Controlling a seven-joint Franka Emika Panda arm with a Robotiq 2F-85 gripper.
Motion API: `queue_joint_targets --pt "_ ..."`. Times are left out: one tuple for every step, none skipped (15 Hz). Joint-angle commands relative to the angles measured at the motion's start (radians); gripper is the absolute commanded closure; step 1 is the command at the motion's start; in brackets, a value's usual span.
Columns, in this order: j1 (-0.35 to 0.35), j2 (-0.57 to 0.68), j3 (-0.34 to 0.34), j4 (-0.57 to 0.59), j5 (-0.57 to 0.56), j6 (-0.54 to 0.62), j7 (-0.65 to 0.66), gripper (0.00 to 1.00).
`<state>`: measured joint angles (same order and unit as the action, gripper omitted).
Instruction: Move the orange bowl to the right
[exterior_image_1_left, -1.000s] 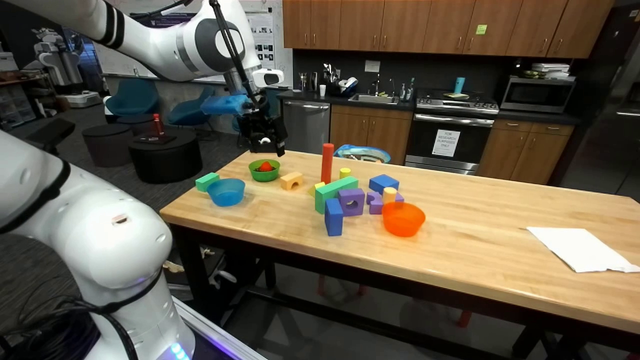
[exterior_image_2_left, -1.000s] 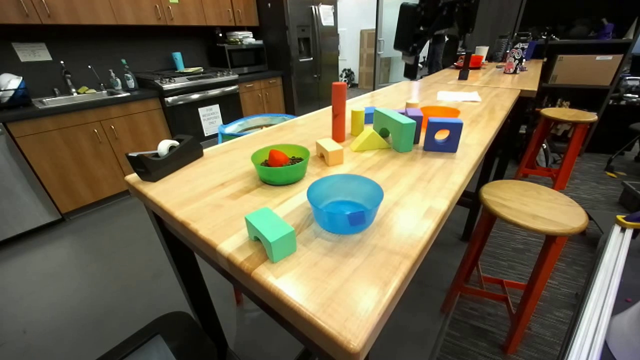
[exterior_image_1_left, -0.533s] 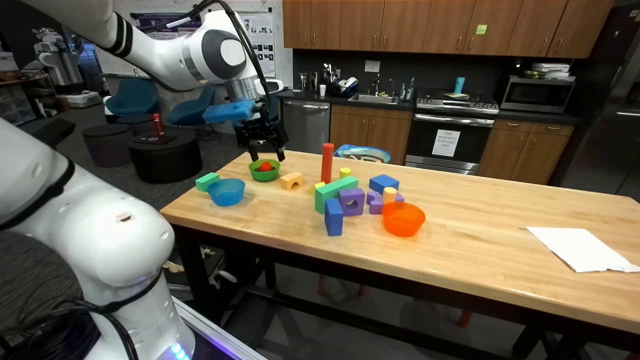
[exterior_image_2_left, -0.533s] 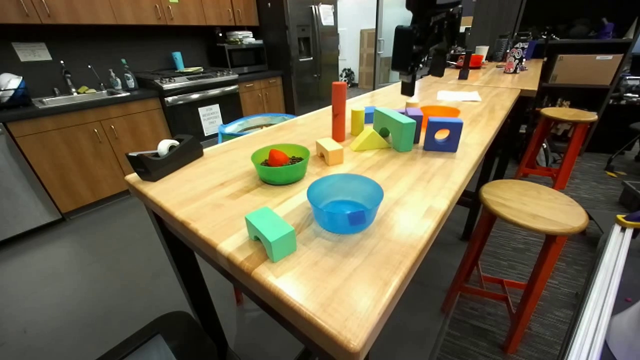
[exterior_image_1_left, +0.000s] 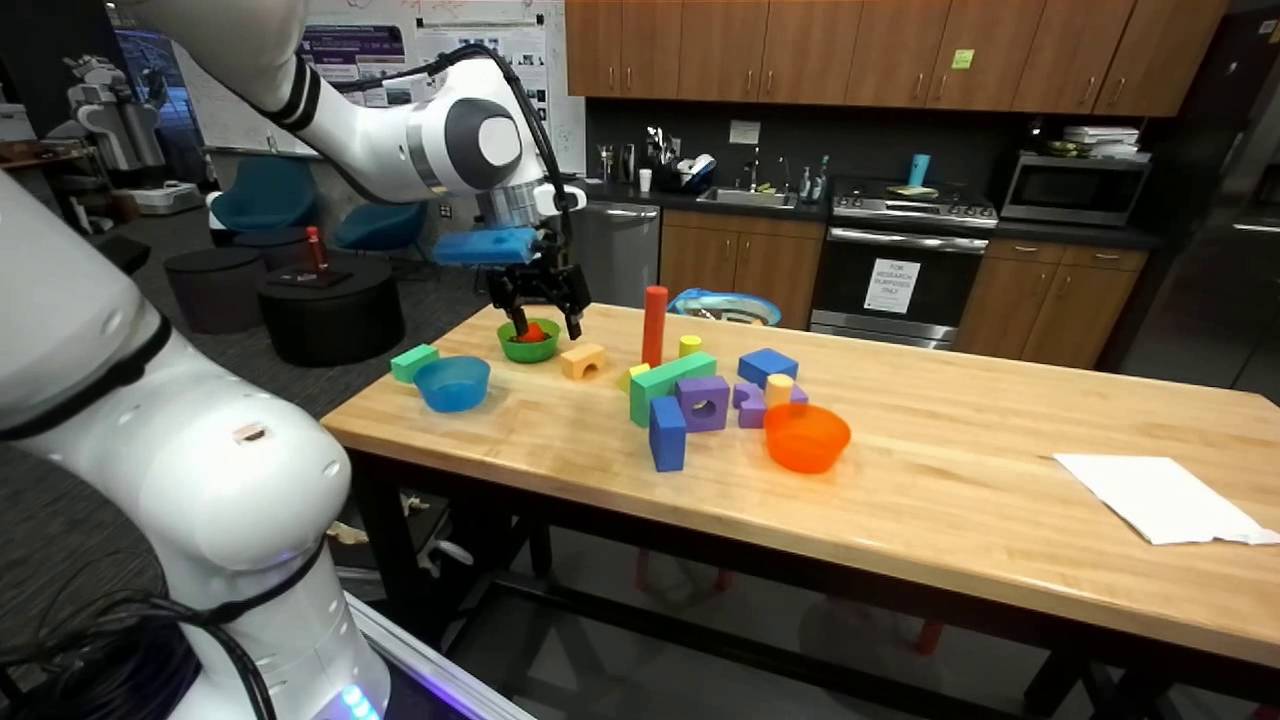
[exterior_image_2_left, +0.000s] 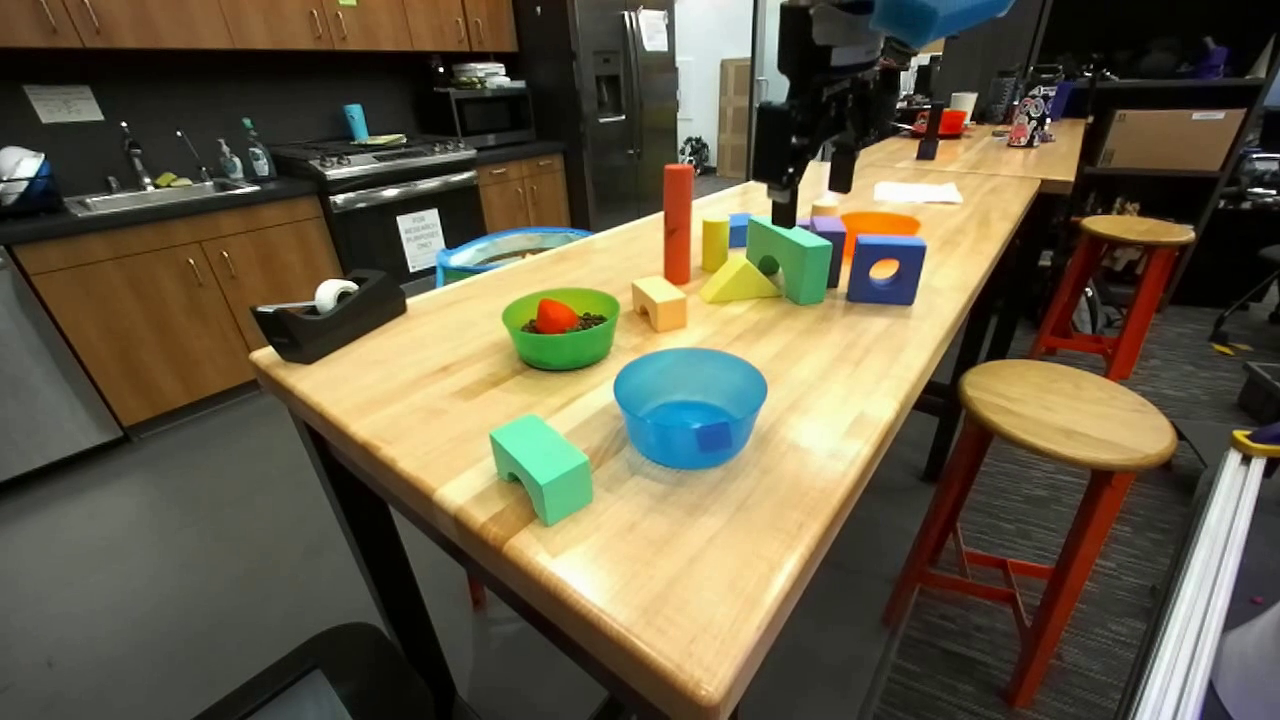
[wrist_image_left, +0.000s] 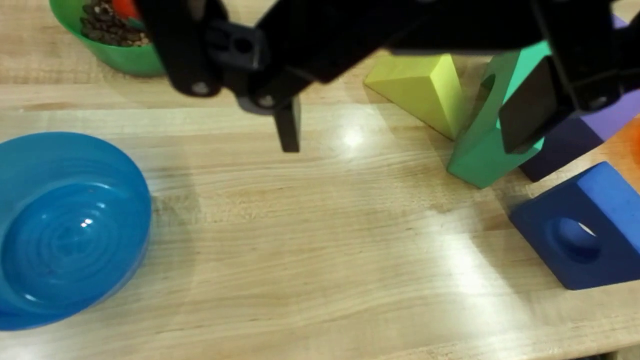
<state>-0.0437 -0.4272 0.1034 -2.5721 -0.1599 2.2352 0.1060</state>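
The orange bowl (exterior_image_1_left: 807, 445) sits upright on the table, right beside the block group in an exterior view. In another exterior view the orange bowl (exterior_image_2_left: 880, 225) is partly hidden behind blocks. Only a sliver of the orange bowl (wrist_image_left: 633, 150) shows at the right edge of the wrist view. My gripper (exterior_image_1_left: 547, 331) is open and empty in the air above the table, well left of the orange bowl. It also shows in an exterior view (exterior_image_2_left: 812, 200). In the wrist view the gripper (wrist_image_left: 404, 145) has its fingers wide apart, with nothing held between them.
A blue bowl (exterior_image_1_left: 452, 385), a green bowl (exterior_image_2_left: 560, 345) with dark bits and a red piece, and a green arch block (exterior_image_2_left: 543, 470) stand at one end. A tall red cylinder (exterior_image_1_left: 654, 328) and several blocks stand between gripper and orange bowl. Paper (exterior_image_1_left: 1165, 495) lies further right.
My gripper has come down towards the table and moved a little to the left in an exterior view. It stays open. The orange bowl and the blocks have not moved.
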Motion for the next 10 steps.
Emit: queue_joint_targets --pt "0.021 0.043 -0.027 0.031 0.021 0.022 -0.013 0.0" --pt "0.015 0.021 -0.018 0.011 0.001 0.012 0.004 0.0" --pt "0.015 0.029 -0.019 0.014 0.002 0.016 0.004 0.0" --pt "0.016 0.033 -0.02 0.017 0.002 0.017 0.004 0.0" --pt "0.016 0.035 -0.021 0.019 0.002 0.017 0.004 0.0" --pt "0.016 0.036 -0.021 0.02 0.002 0.017 0.004 0.0" --pt "0.016 0.036 -0.021 0.021 0.002 0.017 0.004 0.0" --pt "0.016 0.036 -0.021 0.021 0.002 0.017 0.004 0.0" --pt "0.016 0.036 -0.021 0.021 0.002 0.017 0.004 0.0" --pt "0.017 0.036 -0.021 0.021 0.002 0.017 0.004 0.0"
